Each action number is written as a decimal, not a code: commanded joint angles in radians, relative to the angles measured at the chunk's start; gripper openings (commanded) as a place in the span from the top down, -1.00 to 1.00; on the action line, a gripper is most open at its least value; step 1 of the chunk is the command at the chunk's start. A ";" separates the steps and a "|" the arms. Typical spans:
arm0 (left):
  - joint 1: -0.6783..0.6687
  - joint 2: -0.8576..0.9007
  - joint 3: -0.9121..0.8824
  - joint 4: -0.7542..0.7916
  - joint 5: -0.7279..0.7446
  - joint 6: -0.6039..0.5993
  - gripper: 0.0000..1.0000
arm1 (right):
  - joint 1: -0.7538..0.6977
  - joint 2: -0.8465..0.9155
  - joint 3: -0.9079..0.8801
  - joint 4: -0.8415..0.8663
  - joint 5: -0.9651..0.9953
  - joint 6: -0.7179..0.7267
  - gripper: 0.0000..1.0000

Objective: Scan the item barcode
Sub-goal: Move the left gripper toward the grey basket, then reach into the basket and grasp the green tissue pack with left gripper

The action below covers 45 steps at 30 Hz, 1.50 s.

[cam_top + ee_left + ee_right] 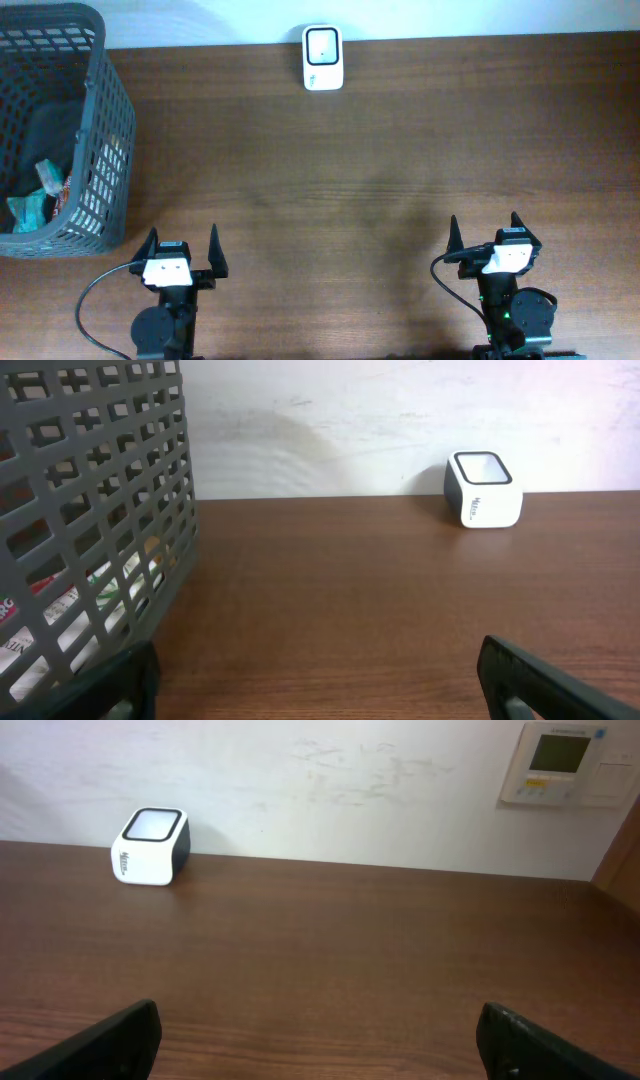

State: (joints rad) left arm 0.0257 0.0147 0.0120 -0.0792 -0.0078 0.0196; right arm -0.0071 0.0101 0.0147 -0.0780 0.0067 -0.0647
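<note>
While the left gripper and right gripper are resting with fingers released and empty, packets are lying inside the basket ahead-left of the left fingers, and the scanner is standing well ahead.

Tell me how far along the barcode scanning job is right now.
Nothing looks done yet. The packets lie in the grey basket, and the scanner stands alone at the far edge of the table. Nothing is in hand: the left gripper and right gripper are open and empty at the near edge. Everything is left: pick a packet and show its barcode to the scanner.
</note>
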 commanded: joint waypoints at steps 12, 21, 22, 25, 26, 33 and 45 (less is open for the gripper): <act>-0.003 -0.010 -0.003 -0.004 0.000 0.019 -0.98 | -0.006 -0.004 -0.009 -0.003 0.005 -0.006 -0.98; -0.003 -0.010 0.021 0.574 0.264 0.019 -0.98 | -0.006 -0.004 -0.009 -0.003 0.005 -0.006 -0.97; -0.003 -0.010 0.058 0.592 0.262 0.020 -0.98 | -0.006 -0.004 -0.009 -0.003 0.005 -0.006 -0.97; -0.003 0.025 0.234 0.525 0.262 0.113 -0.98 | -0.006 -0.004 -0.009 -0.003 0.005 -0.006 -0.97; -0.003 0.067 0.320 0.479 0.237 0.146 -0.98 | -0.006 -0.004 -0.009 -0.003 0.005 -0.006 -0.97; -0.003 0.644 1.016 -0.049 0.549 0.240 -0.98 | -0.006 -0.004 -0.009 -0.003 0.005 -0.006 -0.97; 0.284 1.750 2.437 -1.009 0.119 0.142 -0.98 | -0.006 -0.004 -0.009 -0.003 0.005 -0.006 -0.97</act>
State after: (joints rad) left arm 0.2314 1.5909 2.2898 -0.9588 0.1059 0.1875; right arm -0.0078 0.0147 0.0147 -0.0776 0.0067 -0.0643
